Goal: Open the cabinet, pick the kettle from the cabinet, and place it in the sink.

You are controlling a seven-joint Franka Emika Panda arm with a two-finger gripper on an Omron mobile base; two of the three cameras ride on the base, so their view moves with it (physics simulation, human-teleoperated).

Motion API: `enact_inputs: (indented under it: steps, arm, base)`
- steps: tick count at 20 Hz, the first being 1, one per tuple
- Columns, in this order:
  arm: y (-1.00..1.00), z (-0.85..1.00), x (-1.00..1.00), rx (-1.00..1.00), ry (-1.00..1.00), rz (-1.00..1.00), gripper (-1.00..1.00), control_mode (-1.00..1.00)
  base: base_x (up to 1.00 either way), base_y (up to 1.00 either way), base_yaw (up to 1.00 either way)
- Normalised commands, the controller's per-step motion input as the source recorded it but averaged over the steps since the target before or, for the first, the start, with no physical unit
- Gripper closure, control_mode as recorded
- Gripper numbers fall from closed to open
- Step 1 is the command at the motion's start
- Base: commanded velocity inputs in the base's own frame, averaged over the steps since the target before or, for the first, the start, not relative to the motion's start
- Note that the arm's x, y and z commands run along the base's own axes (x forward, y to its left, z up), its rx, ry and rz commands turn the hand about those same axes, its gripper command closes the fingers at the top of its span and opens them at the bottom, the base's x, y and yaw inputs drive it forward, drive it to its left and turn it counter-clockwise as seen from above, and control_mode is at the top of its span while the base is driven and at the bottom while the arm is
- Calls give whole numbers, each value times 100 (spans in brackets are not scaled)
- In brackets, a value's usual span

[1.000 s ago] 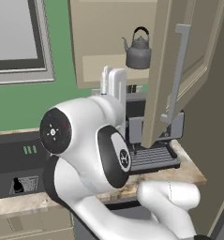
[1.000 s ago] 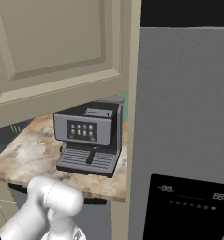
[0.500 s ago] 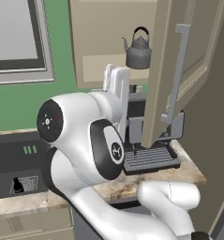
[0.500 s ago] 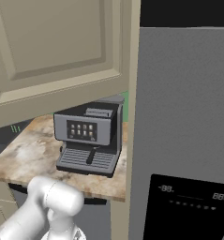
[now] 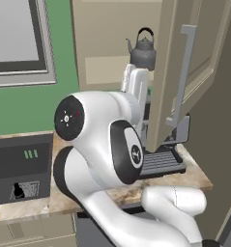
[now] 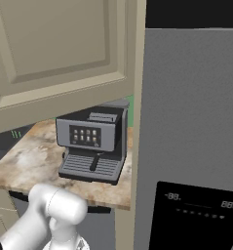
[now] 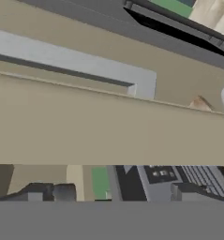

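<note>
Cabinet (image 5: pixel 112 43) door (image 5: pixel 184 72) stands open; kettle (image 5: pixel 143 51) sits inside on the shelf, its base masked by the arm's white link. Coffee machine (image 6: pixel 92 141) on the bench (image 6: pixel 25 161) is partly hidden behind the door. Jaws spread wide, holding nothing; fingertips (image 7: pixel 64 192) barely discernible.

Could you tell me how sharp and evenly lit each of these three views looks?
Left base view: soft, flat light, kettle readable in the open cabinet. Right base view: even, coffee machine crisp. Hand view: close cabinet door blurred into bands, gripper tips dim.
</note>
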Motion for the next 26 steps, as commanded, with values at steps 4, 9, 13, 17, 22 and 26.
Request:
enact_inputs:
  steps: [4, 9, 13, 17, 22, 26]
  arm:
    - [-25, 0, -19, 2, 0, 0, -100, -100]
    - [-26, 0, -26, 2, 0, -3, -100, -100]
    - [-16, 0, -29, 0, 1, -12, -100, -100]
    - [-23, 1, -25, 0, 0, -11, -100, -100]
    - [-40, 3, -24, 0, 2, -8, -100, -100]
    - [-44, 0, -27, 0, 3, -7, -100, -100]
  base:
    - [0, 0, 0]
    - [0, 0, 0]
    - [0, 0, 0]
    - [0, 0, 0]
    - [0, 0, 0]
    - [0, 0, 0]
